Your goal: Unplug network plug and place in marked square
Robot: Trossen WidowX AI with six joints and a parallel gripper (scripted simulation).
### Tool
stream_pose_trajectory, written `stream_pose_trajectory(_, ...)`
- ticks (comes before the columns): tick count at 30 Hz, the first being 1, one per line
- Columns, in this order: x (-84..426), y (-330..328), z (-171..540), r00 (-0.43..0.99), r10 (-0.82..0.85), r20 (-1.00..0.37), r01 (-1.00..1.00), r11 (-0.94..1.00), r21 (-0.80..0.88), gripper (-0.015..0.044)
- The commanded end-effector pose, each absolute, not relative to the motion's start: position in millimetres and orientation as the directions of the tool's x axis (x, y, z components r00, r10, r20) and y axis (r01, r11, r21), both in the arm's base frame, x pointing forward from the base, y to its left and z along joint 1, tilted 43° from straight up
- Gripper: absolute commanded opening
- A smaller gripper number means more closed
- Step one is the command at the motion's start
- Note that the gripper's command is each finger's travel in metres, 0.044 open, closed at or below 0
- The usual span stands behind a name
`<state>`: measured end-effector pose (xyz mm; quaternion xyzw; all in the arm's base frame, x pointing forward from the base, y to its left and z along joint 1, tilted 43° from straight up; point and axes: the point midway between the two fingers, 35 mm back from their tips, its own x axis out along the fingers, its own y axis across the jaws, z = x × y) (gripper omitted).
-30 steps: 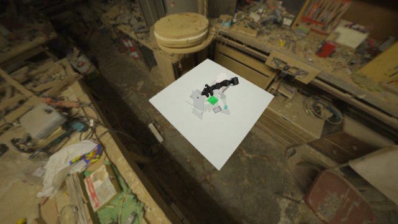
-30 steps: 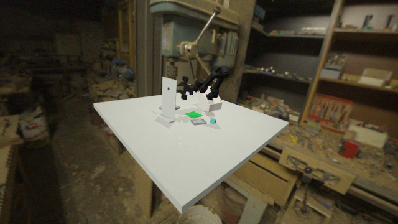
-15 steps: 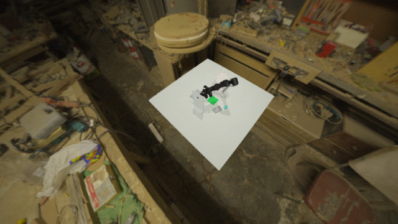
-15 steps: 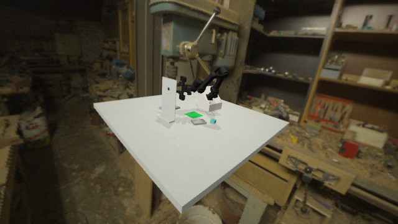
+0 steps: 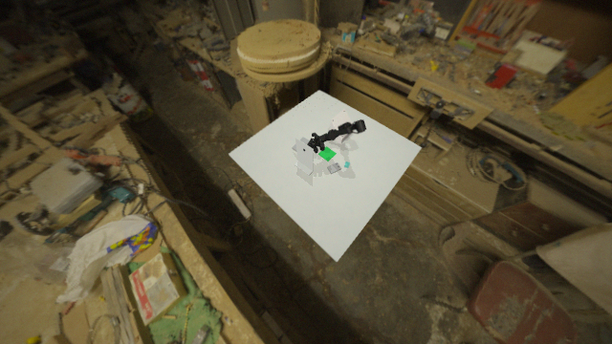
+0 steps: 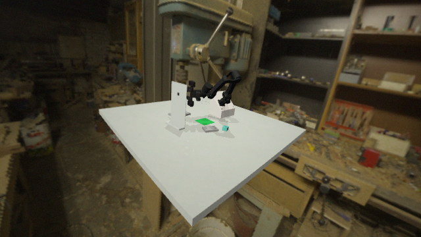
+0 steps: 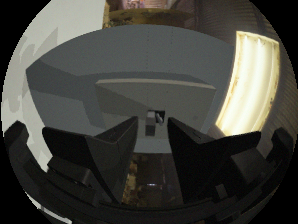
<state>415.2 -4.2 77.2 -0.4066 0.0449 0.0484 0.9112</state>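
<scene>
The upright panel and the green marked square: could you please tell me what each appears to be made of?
The upright panel looks like matte white plastic or painted board: flat, even, no shine or grain. The green marked square seems a thin matte patch, perhaps paint or film, lying flush on the table, with no visible thickness. Neither can be settled for certain.

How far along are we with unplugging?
Approach looks done: the black end effector is up at the white upright panel, fingers narrowing around the small plug, which sits in its socket. Left: press tab, pull out, set on the green marked square, release.
</scene>
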Motion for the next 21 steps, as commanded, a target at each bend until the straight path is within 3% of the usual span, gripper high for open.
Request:
stream_pose_trajectory(1,416.2,-3.6,76.9,0.991,0.05,-0.123,-0.125,0.668,-0.734,0.0097)
stream_pose_trajectory(15,416.2,-3.6,76.9,0.991,0.05,-0.123,-0.125,0.668,-0.734,0.0004)
stream_pose_trajectory(21,415.4,-3.8,76.9,0.991,0.05,-0.123,-0.125,0.668,-0.734,0.0)
